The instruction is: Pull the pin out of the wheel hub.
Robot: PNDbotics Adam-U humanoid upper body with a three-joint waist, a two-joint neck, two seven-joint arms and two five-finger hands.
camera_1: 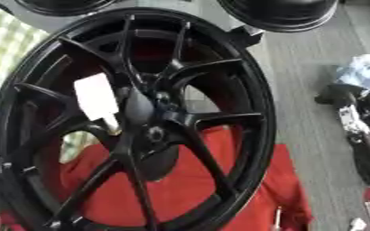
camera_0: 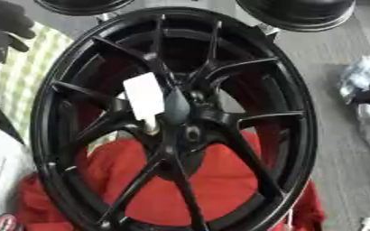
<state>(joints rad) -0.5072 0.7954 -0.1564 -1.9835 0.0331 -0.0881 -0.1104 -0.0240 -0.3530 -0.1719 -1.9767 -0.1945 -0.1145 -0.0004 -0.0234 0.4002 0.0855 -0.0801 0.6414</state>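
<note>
Wheel hub (camera_0: 190,118) of one black multi-spoke rim (camera_0: 298,135) fills the frame's centre, a white tag (camera_0: 144,95) over its spokes, red cloth (camera_0: 219,180) beneath. Left hand (camera_0: 5,28), upper left: grip indiscernible.

Both eye views are looking steeply down from the robot's head, close onto a black wheel (camera_0: 172,122) filling each frame. They are sharing nearly the whole scene, the right eye view taking in more grey floor (camera_1: 314,135) at right.
</note>
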